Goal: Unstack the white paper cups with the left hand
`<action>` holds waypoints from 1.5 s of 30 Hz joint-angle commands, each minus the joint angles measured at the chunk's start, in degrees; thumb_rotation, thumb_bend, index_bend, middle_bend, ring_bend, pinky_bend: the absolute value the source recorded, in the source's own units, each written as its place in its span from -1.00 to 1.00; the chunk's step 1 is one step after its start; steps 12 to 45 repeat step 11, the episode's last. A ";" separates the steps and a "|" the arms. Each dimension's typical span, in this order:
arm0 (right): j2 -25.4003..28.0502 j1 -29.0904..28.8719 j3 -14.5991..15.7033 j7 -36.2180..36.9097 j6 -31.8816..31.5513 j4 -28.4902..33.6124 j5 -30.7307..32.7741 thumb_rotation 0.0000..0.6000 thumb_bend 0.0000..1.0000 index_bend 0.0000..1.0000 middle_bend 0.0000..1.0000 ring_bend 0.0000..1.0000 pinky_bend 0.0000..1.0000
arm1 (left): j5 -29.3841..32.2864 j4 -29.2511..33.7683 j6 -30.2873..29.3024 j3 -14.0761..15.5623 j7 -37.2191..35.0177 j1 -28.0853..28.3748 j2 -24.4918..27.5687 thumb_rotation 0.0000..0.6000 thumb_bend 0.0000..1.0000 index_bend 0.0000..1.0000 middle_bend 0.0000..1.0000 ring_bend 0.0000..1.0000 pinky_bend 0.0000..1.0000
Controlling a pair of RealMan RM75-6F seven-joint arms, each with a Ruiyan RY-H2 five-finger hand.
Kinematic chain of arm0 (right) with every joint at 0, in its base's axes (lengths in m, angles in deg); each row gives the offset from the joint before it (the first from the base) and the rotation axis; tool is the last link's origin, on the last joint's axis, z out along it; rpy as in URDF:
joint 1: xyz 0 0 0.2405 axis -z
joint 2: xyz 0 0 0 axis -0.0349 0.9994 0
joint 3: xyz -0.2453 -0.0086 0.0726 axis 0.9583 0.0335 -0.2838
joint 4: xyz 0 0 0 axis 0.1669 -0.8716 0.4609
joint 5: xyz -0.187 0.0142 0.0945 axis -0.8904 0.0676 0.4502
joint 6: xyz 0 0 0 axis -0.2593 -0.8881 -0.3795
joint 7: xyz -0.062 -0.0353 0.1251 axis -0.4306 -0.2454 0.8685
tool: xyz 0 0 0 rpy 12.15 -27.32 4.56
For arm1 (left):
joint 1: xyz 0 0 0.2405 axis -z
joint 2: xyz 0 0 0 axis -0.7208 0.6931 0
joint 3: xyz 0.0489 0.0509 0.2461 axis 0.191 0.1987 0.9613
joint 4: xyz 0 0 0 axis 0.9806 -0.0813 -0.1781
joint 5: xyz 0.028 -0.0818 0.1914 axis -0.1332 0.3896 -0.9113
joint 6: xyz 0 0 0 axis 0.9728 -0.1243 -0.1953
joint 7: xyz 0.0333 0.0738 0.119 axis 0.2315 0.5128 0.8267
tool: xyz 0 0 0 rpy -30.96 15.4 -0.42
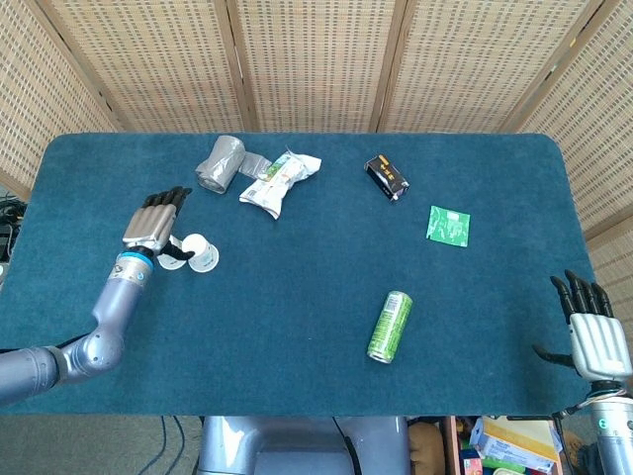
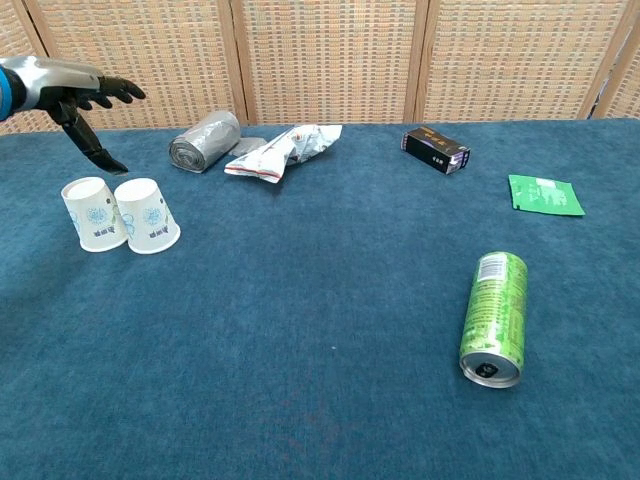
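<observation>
Two white paper cups [image 2: 122, 214] are standing upside down, side by side on the surface [image 2: 300, 330], while the left hand [image 2: 75, 95] is hovering above them, fingers apart and holding nothing.

The head view looks steeply down on the whole table [image 1: 297, 327]; the chest view looks low across it, nearer, sharing the cups [image 2: 122, 214] and can [image 2: 493, 317].

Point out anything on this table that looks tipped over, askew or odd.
The green can lies on its side rather than standing. The two white paper cups stand upside down, side by side, below the open left hand. The snack wrapper looks crumpled. Nothing is spilled.
</observation>
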 commanded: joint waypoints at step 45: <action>0.54 0.86 0.64 0.06 -2.41 1.27 -2.18 1.00 -1.00 -1.00 -1.00 -1.00 -1.00 | -33.09 14.88 -31.92 10.66 -12.25 -25.42 9.65 1.00 -0.72 -1.00 -1.00 -1.00 -1.00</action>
